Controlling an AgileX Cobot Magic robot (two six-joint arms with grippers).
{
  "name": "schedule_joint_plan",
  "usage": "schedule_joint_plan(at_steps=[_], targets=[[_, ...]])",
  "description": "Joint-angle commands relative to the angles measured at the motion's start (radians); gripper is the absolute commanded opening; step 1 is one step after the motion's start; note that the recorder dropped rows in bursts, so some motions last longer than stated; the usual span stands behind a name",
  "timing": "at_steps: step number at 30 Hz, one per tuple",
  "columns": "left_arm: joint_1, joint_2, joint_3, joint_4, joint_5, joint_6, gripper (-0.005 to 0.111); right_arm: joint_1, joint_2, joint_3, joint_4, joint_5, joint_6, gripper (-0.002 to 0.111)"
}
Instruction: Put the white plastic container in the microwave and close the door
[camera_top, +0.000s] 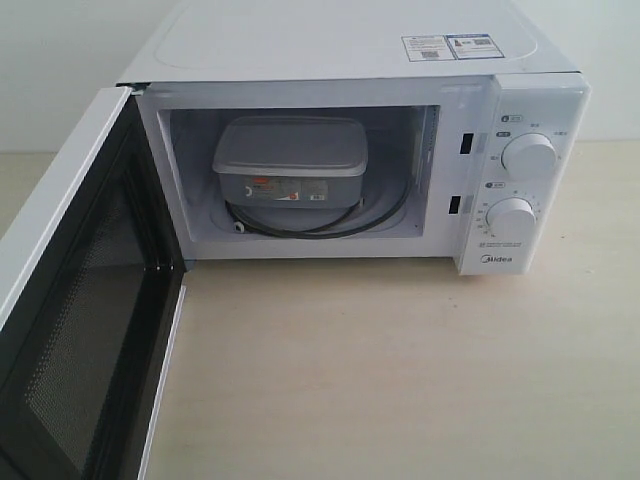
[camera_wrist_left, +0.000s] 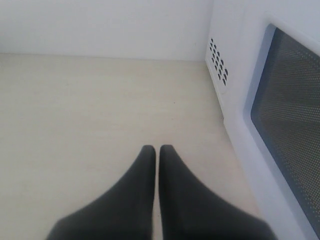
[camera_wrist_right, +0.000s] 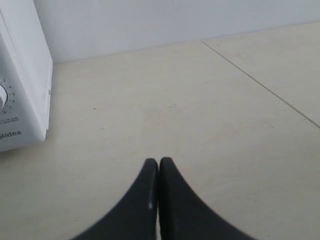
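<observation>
The container (camera_top: 290, 160) already sits inside the microwave (camera_top: 350, 40) on the turntable ring, at about 12 o'clock from the centre of the exterior view. The door (camera_top: 60, 200) stands wide open toward 8 o'clock. The left gripper (camera_wrist_left: 157, 150) and right gripper (camera_wrist_right: 158, 162) are both clenched and empty. The left one is beside the door's outer face and seems best placed. It should push flat near the free edge, swinging steadily toward 2 o'clock until the door latches.

The door (camera_top: 70, 300) is cut off at left; the label (camera_top: 285, 187) on the container (camera_top: 290, 148) seems unreadably small.
</observation>
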Motion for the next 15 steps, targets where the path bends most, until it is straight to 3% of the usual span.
schedule_joint_plan(at_steps=[1,15], targets=[[0.002,-0.003,0.001,0.002,-0.006,0.005,0.004,-0.003,-0.005,-0.001,0.012,0.0,0.009,0.0],[0.002,-0.003,0.001,0.002,-0.006,0.005,0.004,0.029,-0.005,-0.001,0.012,-0.003,0.011,0.0]])
